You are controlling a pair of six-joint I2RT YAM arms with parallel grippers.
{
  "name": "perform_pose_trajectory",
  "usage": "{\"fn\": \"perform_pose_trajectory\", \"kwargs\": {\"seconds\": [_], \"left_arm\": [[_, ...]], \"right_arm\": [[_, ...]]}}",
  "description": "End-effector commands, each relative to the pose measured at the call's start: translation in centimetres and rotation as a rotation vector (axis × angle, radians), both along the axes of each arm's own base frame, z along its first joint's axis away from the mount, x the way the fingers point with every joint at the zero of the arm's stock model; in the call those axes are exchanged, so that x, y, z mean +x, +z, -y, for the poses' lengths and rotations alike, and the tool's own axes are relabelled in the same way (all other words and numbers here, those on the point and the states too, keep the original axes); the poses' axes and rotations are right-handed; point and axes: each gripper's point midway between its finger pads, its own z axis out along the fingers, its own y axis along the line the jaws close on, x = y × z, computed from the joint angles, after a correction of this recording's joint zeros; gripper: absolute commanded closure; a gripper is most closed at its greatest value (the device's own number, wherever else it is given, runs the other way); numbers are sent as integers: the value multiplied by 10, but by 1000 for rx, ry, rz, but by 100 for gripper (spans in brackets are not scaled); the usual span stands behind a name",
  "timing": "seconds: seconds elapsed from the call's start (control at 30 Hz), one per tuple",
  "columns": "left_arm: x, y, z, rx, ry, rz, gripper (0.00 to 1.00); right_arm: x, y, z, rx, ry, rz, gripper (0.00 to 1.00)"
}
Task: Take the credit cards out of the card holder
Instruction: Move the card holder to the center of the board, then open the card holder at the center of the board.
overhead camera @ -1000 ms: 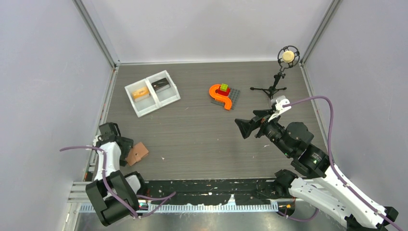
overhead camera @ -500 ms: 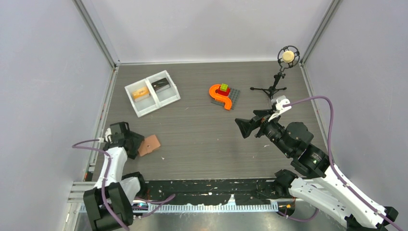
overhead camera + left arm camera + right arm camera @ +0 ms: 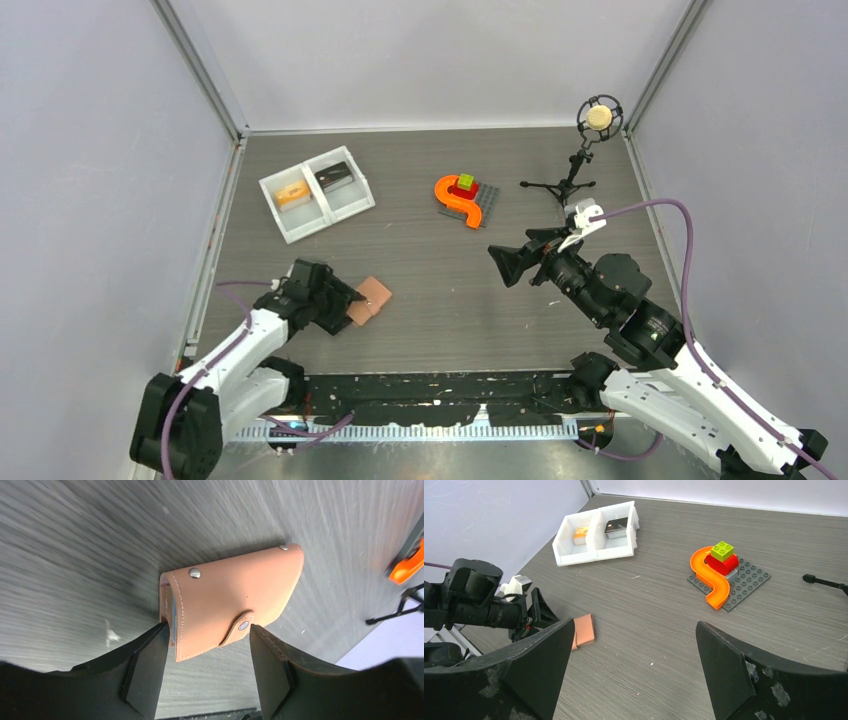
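Observation:
The card holder is a closed salmon-brown wallet with a snapped side tab, at the front left of the table. In the left wrist view the card holder sits between the fingers of my left gripper, which press on its side edges and are shut on it. Seen from above, my left gripper is just left of it. The credit cards are hidden inside the closed holder. My right gripper hovers wide open over the middle right, holding nothing. In its own view my right gripper faces the open middle of the table.
A white two-compartment tray at the back left holds an orange item and a dark item. An orange curved toy on a grey brick plate lies mid-back. A microphone on a small tripod stands at the back right. Walls close in three sides.
My left arm has swung from the table's left edge toward the centre, taking the card holder with it. Its jaws narrowed on the holder. The right arm has not moved.

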Motion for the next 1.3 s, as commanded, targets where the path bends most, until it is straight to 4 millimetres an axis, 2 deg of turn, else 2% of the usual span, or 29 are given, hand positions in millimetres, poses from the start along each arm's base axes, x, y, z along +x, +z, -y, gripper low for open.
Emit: {"fn": "perform_pose_trajectory", "kwargs": {"seconds": [0.0,0.1,0.23,0.4,0.53,0.6,0.7,0.83,1.0,1.1,1.17,1.27], "left_arm": [[-17,1,28,2,-57,-63,38],[-16,16,42,21,-118,-25,38],[-9,28,42,76,-181,31,37],[-7,38,29,188,-271,91,33],[6,65,6,340,-385,204,33],[11,75,-11,391,-402,224,33],[15,80,-26,355,-399,246,33],[15,86,-34,274,-409,286,35],[11,98,-48,346,-421,309,35],[8,102,-63,418,-372,288,35],[9,105,-66,430,-355,298,34],[9,104,-68,438,-342,301,33]], "right_arm": [[4,7,-3,31,-9,9,0],[7,1,-5,21,-18,-32,6],[12,-17,-15,-10,-23,-134,17],[13,-35,-38,-2,31,-257,35],[16,-57,-61,27,62,-371,44],[17,-67,-73,41,71,-417,46],[14,-80,-93,27,77,-460,48],[12,-101,-127,-29,87,-504,49],[8,-124,-173,-90,62,-544,52],[5,-138,-196,-96,51,-582,52],[4,-156,-212,-121,50,-607,53],[3,-161,-232,-124,55,-615,53]]}}
